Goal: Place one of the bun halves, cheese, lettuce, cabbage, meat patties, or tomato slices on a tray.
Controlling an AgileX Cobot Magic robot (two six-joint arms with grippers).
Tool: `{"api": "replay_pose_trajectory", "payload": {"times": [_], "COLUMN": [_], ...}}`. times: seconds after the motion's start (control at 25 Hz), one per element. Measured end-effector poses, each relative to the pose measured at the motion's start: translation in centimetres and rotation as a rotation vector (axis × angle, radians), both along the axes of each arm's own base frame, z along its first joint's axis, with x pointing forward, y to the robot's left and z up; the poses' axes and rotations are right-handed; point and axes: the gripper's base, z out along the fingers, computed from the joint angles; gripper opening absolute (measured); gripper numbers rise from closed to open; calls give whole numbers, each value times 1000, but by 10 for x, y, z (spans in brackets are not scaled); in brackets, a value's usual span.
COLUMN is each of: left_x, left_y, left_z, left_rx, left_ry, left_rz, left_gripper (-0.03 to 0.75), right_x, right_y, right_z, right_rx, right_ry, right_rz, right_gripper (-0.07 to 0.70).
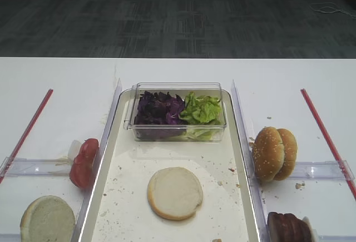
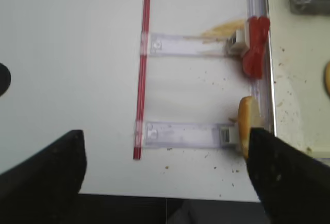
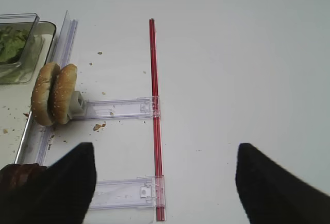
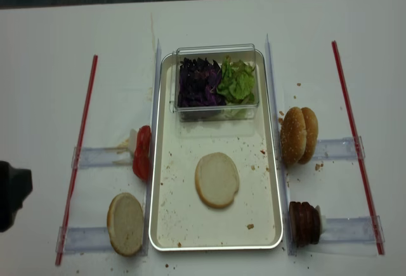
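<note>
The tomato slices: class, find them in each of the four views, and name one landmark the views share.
Exterior high: tomato slices at left, outside the tray.
Right wrist: not in view.
Left wrist: upper right, at the end of a clear strip.
Exterior high (realsense): left of centre, against the tray's left rim.
Shared landmark: the left red strip; the right wrist view does not show it.

Left gripper [image 2: 165, 177] and right gripper [image 3: 165, 183] seemingly spread wide, holding nothing
</note>
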Motion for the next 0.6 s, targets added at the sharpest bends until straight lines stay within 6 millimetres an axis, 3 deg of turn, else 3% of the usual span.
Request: {"api": "replay_pose_trajectory", "payload": {"times": [0.24, 0.6], "left_x": [0, 0], "left_y": [0, -7], "left_z": [-14, -14], "left_rx": [-12, -82], "left_ry": [50, 51], "left_rz": [14, -9], "left_gripper": [616, 616], "right_x": [0, 0], "right_y": [0, 0], "right_z": [0, 0], "right_rx": [0, -3], "right_ry": [0, 0], "right_rz": [0, 2], "right_gripper": [589, 589]}}
